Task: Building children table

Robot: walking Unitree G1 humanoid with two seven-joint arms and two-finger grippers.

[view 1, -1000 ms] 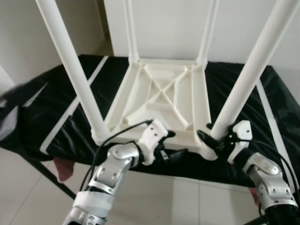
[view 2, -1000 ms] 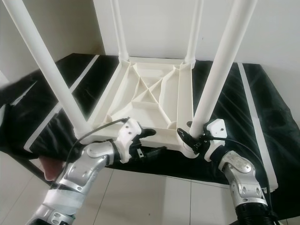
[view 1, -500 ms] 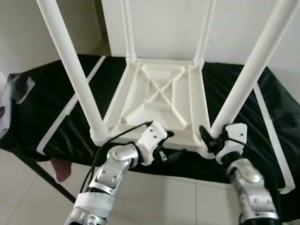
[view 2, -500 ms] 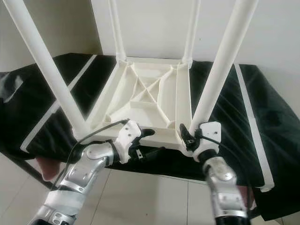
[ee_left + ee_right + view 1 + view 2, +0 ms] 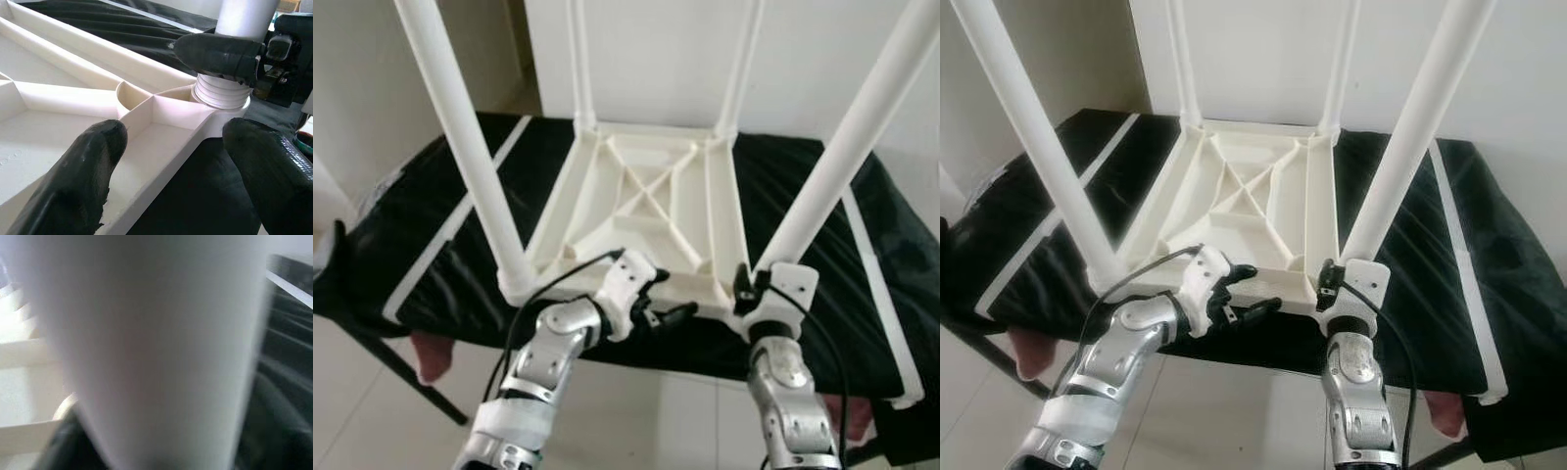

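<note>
A white children's table (image 5: 646,196) lies upside down on a black cloth, its legs pointing up. My left gripper (image 5: 664,296) is at the tabletop's near edge, open, one finger (image 5: 93,161) inside the ribbed underside and the other finger (image 5: 269,161) outside the rim (image 5: 161,161). My right gripper (image 5: 752,277) is at the threaded base of the near right leg (image 5: 842,157), shut on it; one of its fingers (image 5: 220,51) lies against the leg just above the white collar. In the right wrist view the leg (image 5: 156,342) is a close white blur.
The black cloth (image 5: 440,215) with white stripes covers the work table, whose front edge is just under my wrists. The near left leg (image 5: 470,157) rises steeply beside my left arm. A white wall stands behind. Something pink (image 5: 426,357) lies on the tiled floor below.
My right wrist has swung around the base of the near right leg, the forearm moving from the right to straight below it. The left gripper has stayed at the rim.
</note>
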